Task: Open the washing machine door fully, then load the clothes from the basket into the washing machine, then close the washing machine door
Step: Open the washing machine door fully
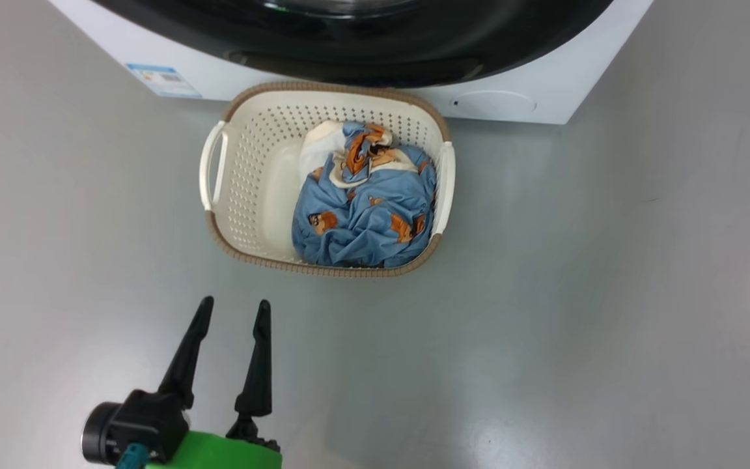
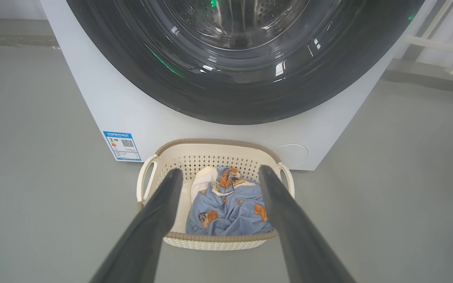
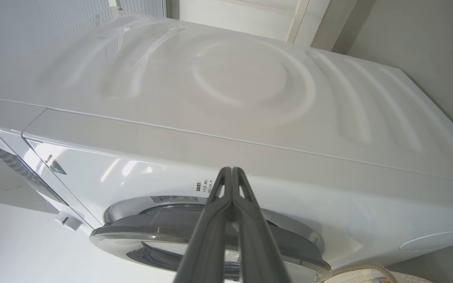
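The head view cuts the washing machine (image 1: 232, 71) off at its top edge. What remains is a strip of white front and the lower arc of the washing machine door (image 1: 375, 39). The door's black rim lies flat to the front, but whether it is latched cannot be told. The left wrist view adds the glass bowl, with the steel drum dim behind reflections. The right wrist view looks along a ribbed white panel of the machine.

The basket (image 1: 251, 163) stands on the floor (image 1: 577, 293) just before the machine, its far rim under the door's bulge. The clothes (image 1: 365, 215) bunch against its right side, leaving the left of its bottom bare.

The left claw (image 1: 234, 303) hangs released over open floor, apart from the basket. The right claw (image 3: 231, 169) is clenched on nothing, its tips pressed together before the machine's upper front. Grey floor lies open on both sides of the basket.
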You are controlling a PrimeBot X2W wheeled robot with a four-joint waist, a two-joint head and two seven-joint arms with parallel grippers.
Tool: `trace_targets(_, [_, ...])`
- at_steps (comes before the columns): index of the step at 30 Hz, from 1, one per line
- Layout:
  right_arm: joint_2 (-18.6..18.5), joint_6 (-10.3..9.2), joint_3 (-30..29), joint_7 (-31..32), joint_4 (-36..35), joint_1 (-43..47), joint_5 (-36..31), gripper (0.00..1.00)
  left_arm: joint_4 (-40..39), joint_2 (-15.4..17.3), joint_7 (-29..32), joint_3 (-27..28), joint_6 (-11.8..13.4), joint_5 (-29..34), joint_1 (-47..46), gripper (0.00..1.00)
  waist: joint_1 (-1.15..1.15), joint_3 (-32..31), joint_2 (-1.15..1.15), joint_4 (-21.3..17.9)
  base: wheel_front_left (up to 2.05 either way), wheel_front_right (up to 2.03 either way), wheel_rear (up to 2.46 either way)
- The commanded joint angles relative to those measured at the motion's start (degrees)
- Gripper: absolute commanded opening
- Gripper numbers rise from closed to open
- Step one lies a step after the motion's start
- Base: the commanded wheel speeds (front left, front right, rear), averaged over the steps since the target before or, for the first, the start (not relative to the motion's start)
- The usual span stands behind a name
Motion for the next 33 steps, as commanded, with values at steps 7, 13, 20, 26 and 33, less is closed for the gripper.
trace_targets(7, [-0.2, 0.10, 4.9, 2.6, -3.0, -3.4, -2.5, 0.00, -1.2, 0.7, -0.4, 1.7, 0.6, -0.7, -1.4, 1.00, 0.00, 0.9, 0.00, 1.6, 0.00, 0.00, 0.00])
trace_targets(13, [-0.1, 0.10, 7.9, 2.9, -4.0, -5.1, -3.7, 0.00, -1.4, 0.7, -0.4, 1.5, 0.5, -0.8, -1.4, 1.00, 0.00, 0.8, 0.00, 2.8, 0.00, 0.00, 0.00])
trace_targets(20, [-0.7, 0.10, 10.1, 3.0, -4.5, -7.0, -4.1, 0.00, -2.0, 0.7, -0.4, 1.3, 0.8, -1.1, -1.2, 1.00, 0.00, 1.6, 0.00, 4.1, 0.00, 0.00, 0.00])
trace_targets(26, [-1.1, 0.10, 11.7, 3.2, -5.4, -8.4, -3.9, 0.00, -2.5, 0.7, -0.4, 0.8, 1.3, -1.5, -0.8, 1.00, 0.00, 2.3, 0.00, 4.8, 0.00, 0.00, 0.00])
trace_targets(33, [-2.5, 0.10, 13.6, 3.4, -6.2, -10.2, -4.3, 0.00, -2.7, 0.7, -0.4, -0.1, 1.6, -1.9, -0.7, 1.00, 0.00, 3.2, 0.00, 5.9, 0.00, 0.00, 0.00])
